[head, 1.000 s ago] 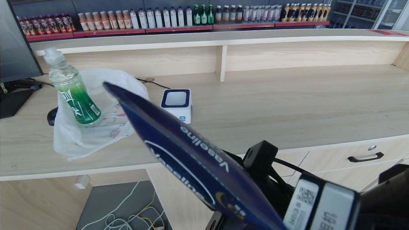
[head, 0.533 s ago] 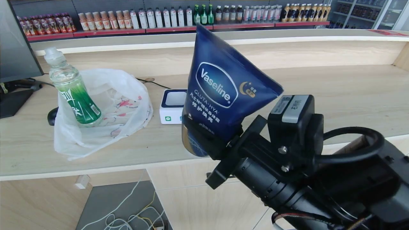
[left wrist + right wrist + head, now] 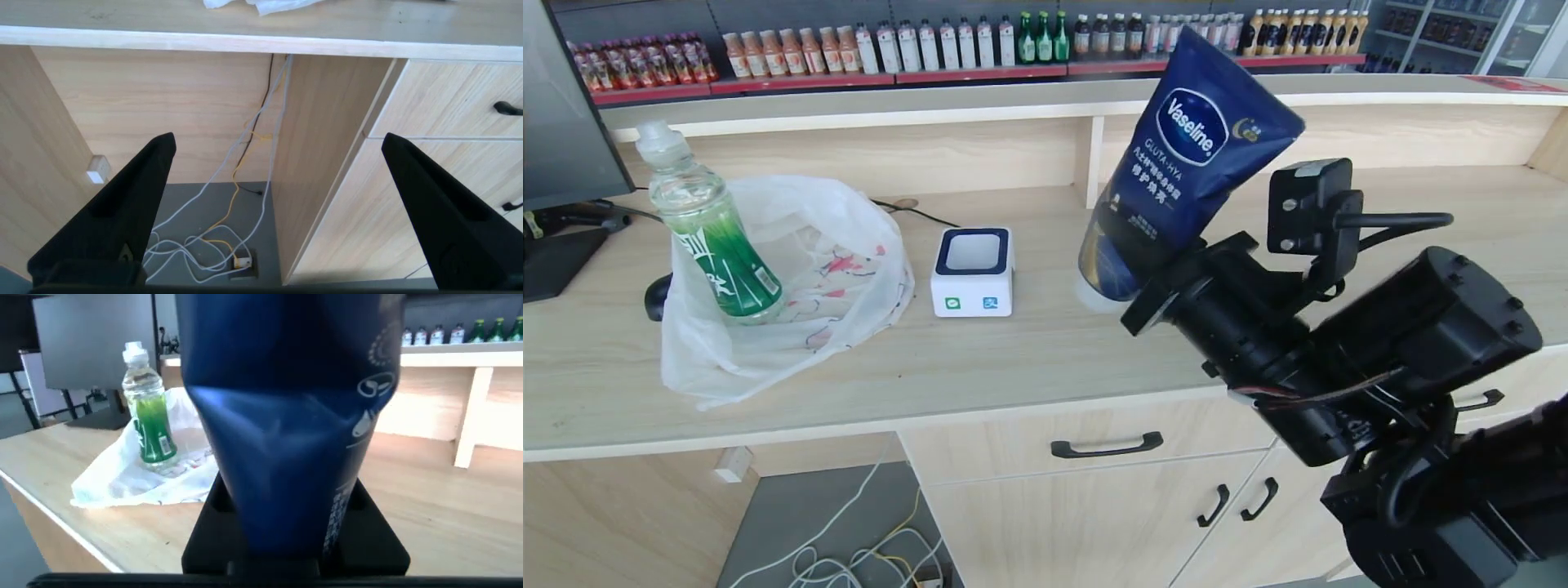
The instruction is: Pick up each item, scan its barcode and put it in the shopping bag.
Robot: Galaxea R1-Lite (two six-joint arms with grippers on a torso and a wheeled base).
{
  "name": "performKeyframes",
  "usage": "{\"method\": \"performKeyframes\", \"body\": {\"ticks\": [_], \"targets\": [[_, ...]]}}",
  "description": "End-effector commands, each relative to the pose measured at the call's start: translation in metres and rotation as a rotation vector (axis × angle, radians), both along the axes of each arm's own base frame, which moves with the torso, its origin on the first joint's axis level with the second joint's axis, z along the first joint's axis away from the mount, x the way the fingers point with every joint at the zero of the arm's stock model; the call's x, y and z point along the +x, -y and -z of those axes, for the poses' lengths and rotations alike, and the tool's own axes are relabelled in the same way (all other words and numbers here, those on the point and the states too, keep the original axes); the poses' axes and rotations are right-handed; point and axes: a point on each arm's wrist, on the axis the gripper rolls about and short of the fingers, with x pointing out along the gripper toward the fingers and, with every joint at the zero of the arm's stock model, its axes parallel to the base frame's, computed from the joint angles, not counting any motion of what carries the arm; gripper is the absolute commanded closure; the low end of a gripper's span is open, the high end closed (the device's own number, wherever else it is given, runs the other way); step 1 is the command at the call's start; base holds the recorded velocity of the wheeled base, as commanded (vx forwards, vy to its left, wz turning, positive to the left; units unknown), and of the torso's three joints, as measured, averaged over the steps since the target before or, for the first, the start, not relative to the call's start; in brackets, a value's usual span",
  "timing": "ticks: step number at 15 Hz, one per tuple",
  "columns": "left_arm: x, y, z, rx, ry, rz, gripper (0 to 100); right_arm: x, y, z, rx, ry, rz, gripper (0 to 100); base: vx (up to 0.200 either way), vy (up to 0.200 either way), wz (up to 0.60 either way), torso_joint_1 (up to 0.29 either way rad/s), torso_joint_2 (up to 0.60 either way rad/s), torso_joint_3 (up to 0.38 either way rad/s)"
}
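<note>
My right gripper [image 3: 1156,273] is shut on a dark blue lotion tube [image 3: 1186,167], holding it over the counter to the right of the white barcode scanner [image 3: 973,271]. The tube's flat sealed end points up and away. Up close the lotion tube [image 3: 286,416] stands between my right gripper's [image 3: 290,523] fingers. A green-labelled bottle [image 3: 707,229] leans upright in the white plastic shopping bag [image 3: 792,286] at the counter's left; the bottle [image 3: 149,416] and bag [image 3: 139,478] appear beyond the tube. My left gripper [image 3: 278,212] hangs open below the counter edge, facing the floor cables.
A monitor [image 3: 564,147] and a mouse [image 3: 656,296] sit at the far left of the wooden counter [image 3: 1258,269]. A raised back ledge with a divider [image 3: 1091,159] borders the counter. Drawers [image 3: 1107,445] lie under the front edge. Bottle shelves [image 3: 980,41] stand behind.
My right arm swung the lotion tube from near the camera, away and to the right, turning it from flat and edge-on to upright. The bag, bottle and scanner stayed put.
</note>
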Motion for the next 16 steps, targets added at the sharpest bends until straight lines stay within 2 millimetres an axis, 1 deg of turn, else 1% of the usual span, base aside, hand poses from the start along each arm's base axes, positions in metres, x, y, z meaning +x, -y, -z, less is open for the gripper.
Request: {"method": "performKeyframes", "body": {"ticks": [1,3,4,8,12,16], "targets": [[0.0,0.0,0.0,-0.001,0.0,0.0,0,0.03,0.019,-0.01,0.063,0.018,0.133,100,0.0,0.0,0.0,0.0,0.0,0.0],[0.0,0.0,0.0,-0.001,0.0,0.0,0,0.036,0.022,-0.019,0.147,0.008,0.194,100,0.0,0.0,0.0,0.0,0.0,0.0],[0.0,0.0,0.0,-0.001,0.0,0.0,0,0.037,0.022,-0.021,0.164,0.005,0.213,100,0.0,0.0,0.0,0.0,0.0,0.0],[0.0,0.0,0.0,0.001,0.0,0.0,0,0.033,0.024,-0.023,0.168,0.004,0.217,100,0.0,0.0,0.0,0.0,0.0,0.0],[0.0,0.0,0.0,-0.001,0.0,0.0,0,0.033,0.026,-0.023,0.17,0.005,0.219,100,0.0,0.0,0.0,0.0,0.0,0.0],[0.0,0.0,0.0,-0.002,0.0,0.0,0,0.031,0.027,-0.023,0.168,0.002,0.219,100,0.0,0.2,0.0,0.005,0.0,0.002]]}}
